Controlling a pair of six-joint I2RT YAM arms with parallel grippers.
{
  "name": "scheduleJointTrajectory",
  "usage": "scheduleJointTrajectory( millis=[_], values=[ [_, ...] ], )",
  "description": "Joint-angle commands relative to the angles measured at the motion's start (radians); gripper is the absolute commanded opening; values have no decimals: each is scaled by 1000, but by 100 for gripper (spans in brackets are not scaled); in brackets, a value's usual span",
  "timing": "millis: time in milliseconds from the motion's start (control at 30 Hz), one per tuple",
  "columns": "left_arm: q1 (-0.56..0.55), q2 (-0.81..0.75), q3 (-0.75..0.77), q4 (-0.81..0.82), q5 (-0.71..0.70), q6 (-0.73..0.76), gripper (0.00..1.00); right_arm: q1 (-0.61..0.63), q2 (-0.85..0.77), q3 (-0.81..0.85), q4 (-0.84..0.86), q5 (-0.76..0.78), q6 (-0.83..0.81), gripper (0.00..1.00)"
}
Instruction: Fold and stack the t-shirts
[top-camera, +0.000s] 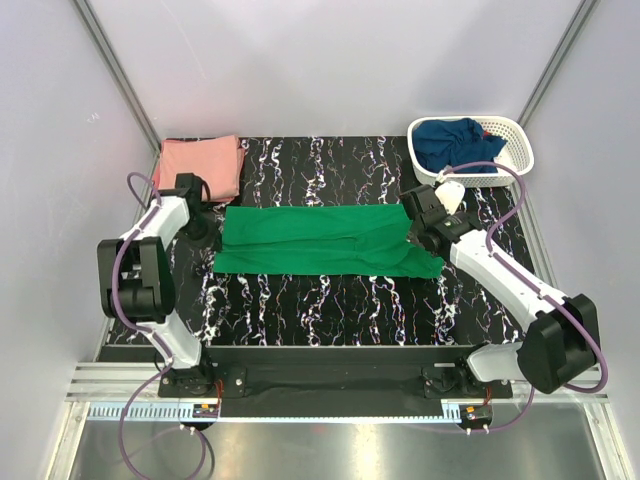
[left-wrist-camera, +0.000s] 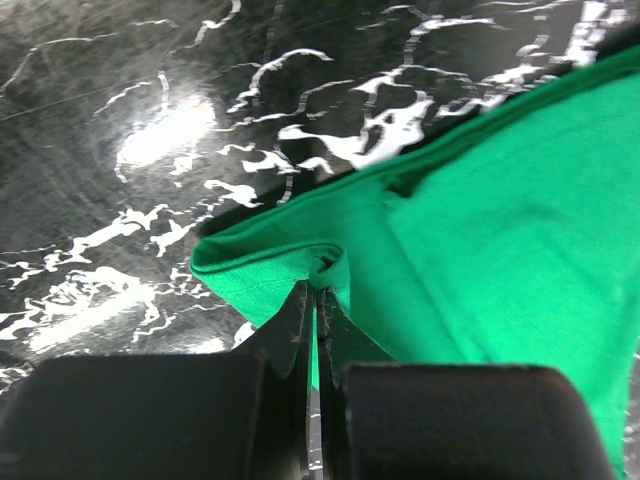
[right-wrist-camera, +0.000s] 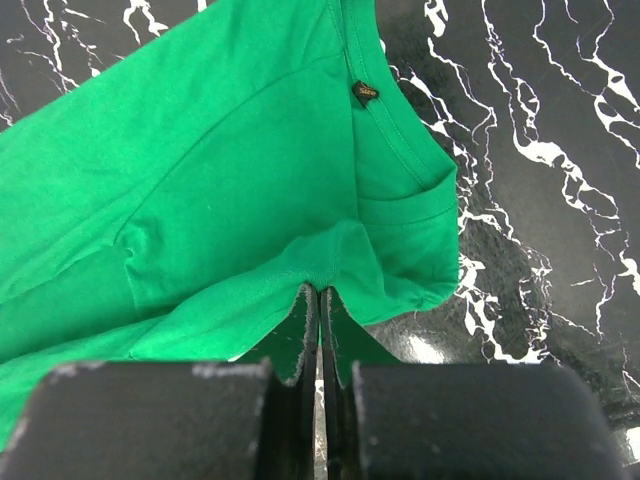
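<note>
The bright green t-shirt (top-camera: 325, 240) lies folded into a long strip across the middle of the black marbled table. My left gripper (top-camera: 203, 228) is shut on its left end; the left wrist view shows the jaws (left-wrist-camera: 316, 290) pinching a fold of green cloth (left-wrist-camera: 480, 250). My right gripper (top-camera: 418, 228) is shut on the right end, near the collar (right-wrist-camera: 385, 130); the jaws (right-wrist-camera: 320, 292) pinch green cloth (right-wrist-camera: 200, 160). The salmon pink t-shirt (top-camera: 202, 165) lies folded at the back left. The dark navy t-shirt (top-camera: 455, 143) sits crumpled in the basket.
A white plastic lattice basket (top-camera: 516, 140) stands at the back right corner. Grey walls close in on both sides. The arm bases and a metal rail (top-camera: 330, 385) run along the near edge.
</note>
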Motion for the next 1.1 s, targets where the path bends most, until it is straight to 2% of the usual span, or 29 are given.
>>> scheduleJointTrajectory(
  millis=[0, 367, 567, 833, 1067],
  values=[
    [-8, 18, 41, -35, -60, -12, 0, -6, -26, 8, 17, 8, -17, 0],
    [-39, 54, 76, -55, -111, -45, 0, -8, -12, -24, 12, 17, -23, 0],
    [-46, 43, 104, -100, -169, -69, 0, -10, -35, 8, -19, 46, -37, 0],
    [-59, 69, 130, -110, -163, -88, 0, -10, -51, 69, -36, 100, -74, 0],
    [-62, 78, 137, -98, -171, -106, 0, -16, -26, 74, 30, 102, -100, 0]
  ],
)
